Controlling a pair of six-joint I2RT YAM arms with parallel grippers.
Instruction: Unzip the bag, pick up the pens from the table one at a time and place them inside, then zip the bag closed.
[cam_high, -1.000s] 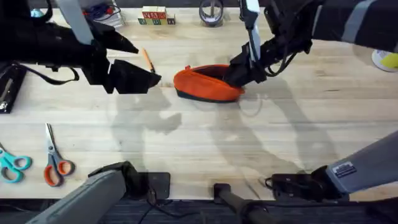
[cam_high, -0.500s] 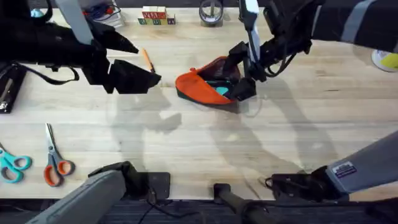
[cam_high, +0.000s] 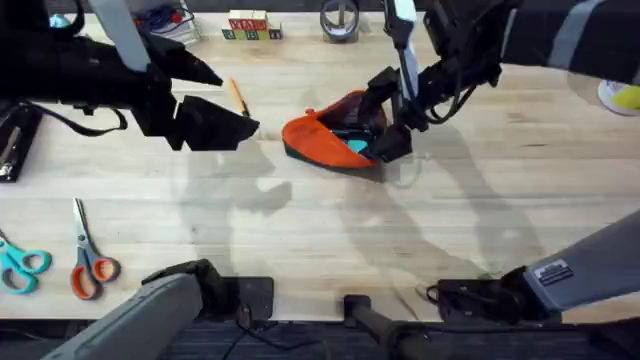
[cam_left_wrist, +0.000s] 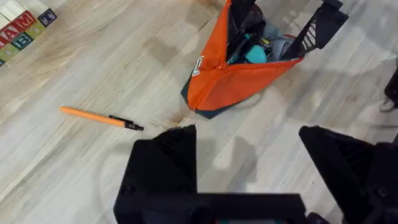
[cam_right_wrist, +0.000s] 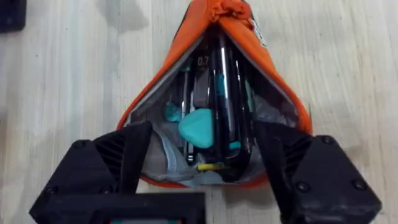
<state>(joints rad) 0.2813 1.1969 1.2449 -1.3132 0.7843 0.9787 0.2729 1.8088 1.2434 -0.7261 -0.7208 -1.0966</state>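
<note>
The orange bag (cam_high: 315, 135) lies mid-table with its zipper undone and its mouth gaping. Several pens and teal items show against the dark lining (cam_right_wrist: 214, 118). My right gripper (cam_high: 388, 112) is open at the bag's right end, one finger on each side of the mouth (cam_right_wrist: 202, 168). One orange pen (cam_high: 238, 97) with a dark tip lies on the table left of the bag (cam_left_wrist: 99, 117). My left gripper (cam_high: 238, 103) hovers open above that pen with nothing held, and the bag (cam_left_wrist: 230, 81) lies beyond its fingers (cam_left_wrist: 249, 155).
Orange-handled scissors (cam_high: 88, 262) and teal scissors (cam_high: 20, 265) lie at the front left. Letter blocks (cam_high: 248, 27) and a tape roll (cam_high: 340, 20) stand along the back edge. A black object (cam_high: 12, 140) sits at the far left.
My right gripper's fingers have spread apart and the bag's mouth has gone from partly open to wide open, showing its contents. The left arm has stayed still.
</note>
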